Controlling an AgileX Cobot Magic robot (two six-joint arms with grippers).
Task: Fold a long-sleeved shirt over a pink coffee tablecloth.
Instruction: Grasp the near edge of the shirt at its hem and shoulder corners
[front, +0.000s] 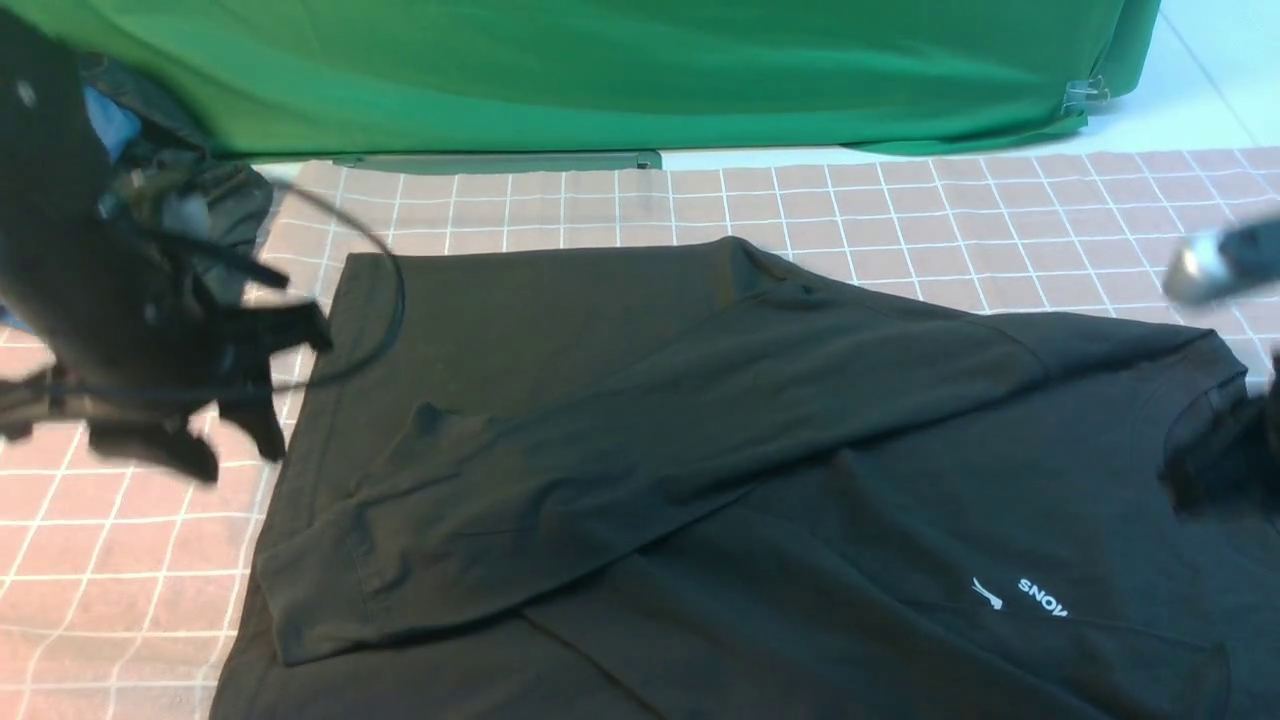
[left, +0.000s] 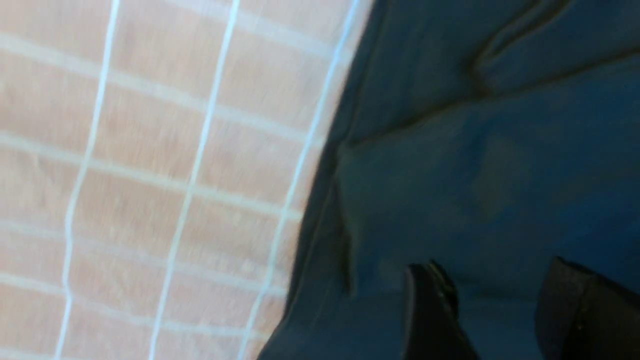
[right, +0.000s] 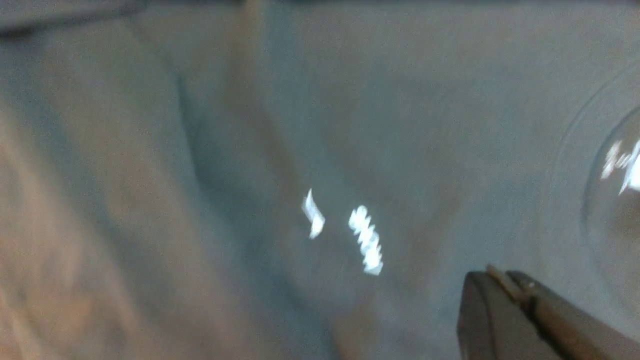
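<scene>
— Sleeve across the long-sleeved shirt: why does it lie so?
— By the task, it reads as the first fold. The shirt lies flat on the pink coffee tablecloth, which spreads out past the shirt's far side and hem, and that sleeve runs slantwise over the shirt's front.
— And the pincers?
— The left pincer hovers at the shirt's hem edge, jaws apart with nothing between them, placed perhaps to take the hem. The right pincer sits by the shirt's collar, pressed closed, gripping no cloth that shows.
— Counts?
— One shirt, one tablecloth, one green cloth beyond the shirt, two pincers, one sleeve showing; the second sleeve cannot be made out.
</scene>
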